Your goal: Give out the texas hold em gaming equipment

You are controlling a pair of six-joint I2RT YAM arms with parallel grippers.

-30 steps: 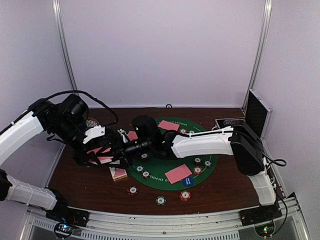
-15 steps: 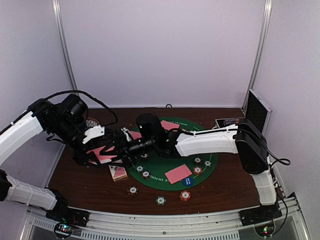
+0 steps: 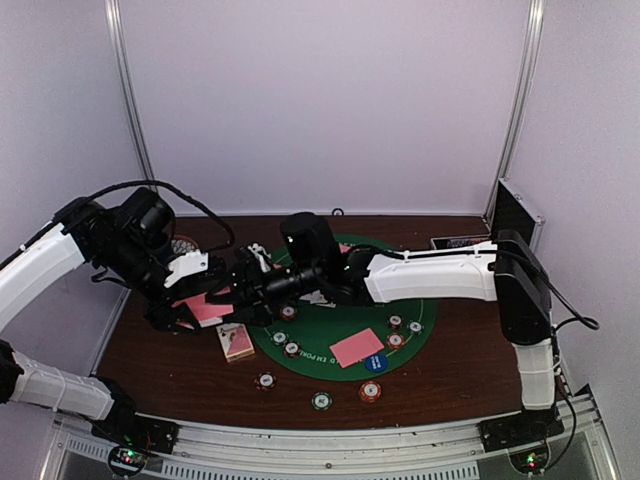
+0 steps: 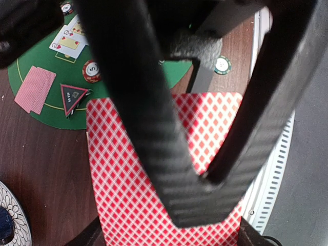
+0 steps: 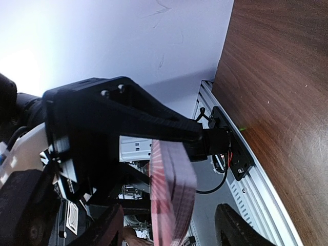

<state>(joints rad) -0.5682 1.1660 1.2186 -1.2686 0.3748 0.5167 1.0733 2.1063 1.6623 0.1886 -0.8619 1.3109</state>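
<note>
Top external view: the left gripper point(image 3: 198, 306) and right gripper point(image 3: 245, 292) meet above the table point(image 3: 460, 365), just left of the green felt mat point(image 3: 330, 335).
Left jaws: well apart, closed on the width of the deck of pink-backed cards point(image 3: 208, 310).
Deck, place: held between the left jaws, with its free end sticking out ahead of them toward the right gripper.
Deck, heading: in the left wrist view the patterned back faces the camera, the long axis runs along the left fingers, and the free short edge points toward the mat. The right wrist view shows the deck edge-on.
Right jaws: apart and holding nothing. The deck's edge sits in the gap ahead of them; whether they touch it I cannot tell.
Past the right jaws: face-down cards point(image 3: 357, 347) lie on the mat, and poker chips point(image 3: 321, 401) lie on the mat and on the table's near side.
Step in hand: probably drawing a card off the held deck to deal it.
Next move calls for: the right jaws closing on the outermost card alone and sliding it off along the long axis, while the left grip holds steady.
</note>
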